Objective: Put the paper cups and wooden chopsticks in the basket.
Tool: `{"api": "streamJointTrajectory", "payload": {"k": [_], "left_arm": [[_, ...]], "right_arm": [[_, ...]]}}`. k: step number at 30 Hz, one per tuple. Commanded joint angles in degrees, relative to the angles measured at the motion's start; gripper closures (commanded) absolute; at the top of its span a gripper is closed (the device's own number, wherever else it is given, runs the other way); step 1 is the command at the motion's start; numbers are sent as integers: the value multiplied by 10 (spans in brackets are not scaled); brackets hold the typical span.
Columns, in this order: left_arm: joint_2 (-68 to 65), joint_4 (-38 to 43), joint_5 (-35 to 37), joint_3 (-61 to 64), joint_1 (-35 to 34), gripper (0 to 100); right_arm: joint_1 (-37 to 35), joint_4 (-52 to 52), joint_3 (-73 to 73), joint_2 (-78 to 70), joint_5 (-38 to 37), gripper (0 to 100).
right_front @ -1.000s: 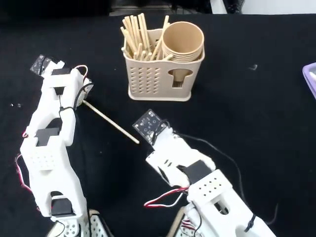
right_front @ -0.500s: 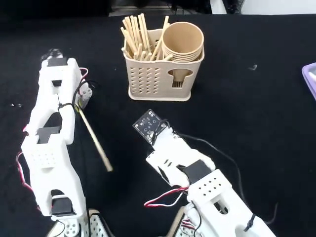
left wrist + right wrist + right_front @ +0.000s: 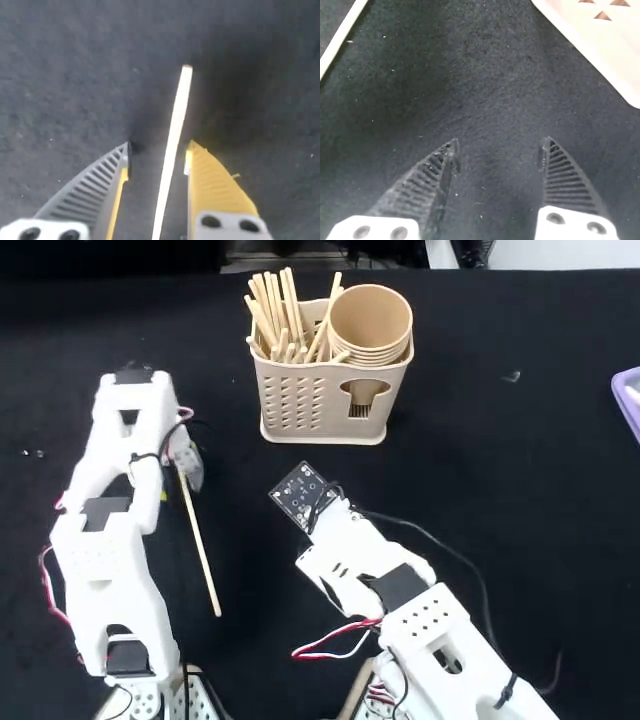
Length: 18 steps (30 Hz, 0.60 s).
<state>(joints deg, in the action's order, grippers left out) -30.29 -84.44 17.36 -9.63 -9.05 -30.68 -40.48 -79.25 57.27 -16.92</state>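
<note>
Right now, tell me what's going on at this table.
The left gripper is closing on one wooden chopstick on its own side of the black table, apart from the basket. The basket already has a stack of paper cups in one compartment and a bunch of chopsticks in the other. The right gripper hangs open and empty in front of the basket.

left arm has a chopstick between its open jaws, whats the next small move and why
Probably close the left gripper on the chopstick. The chopstick is between its open jaws, not yet gripped, with its free end pointing away from the basket, which stands farther out and to the arm's right.
</note>
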Motion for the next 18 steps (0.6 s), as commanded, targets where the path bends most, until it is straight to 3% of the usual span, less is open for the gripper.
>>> {"api": "streamJointTrajectory", "payload": {"k": [1, 9, 18], "left_arm": [[25, -24, -8, 58, 45, 830], [26, 58, -7, 124, 50, 978], [85, 56, -8, 128, 48, 970]], "right_arm": [[-7, 11, 5, 15, 4, 747], [-7, 11, 5, 15, 4, 747], [-7, 11, 4, 15, 4, 747]]}}
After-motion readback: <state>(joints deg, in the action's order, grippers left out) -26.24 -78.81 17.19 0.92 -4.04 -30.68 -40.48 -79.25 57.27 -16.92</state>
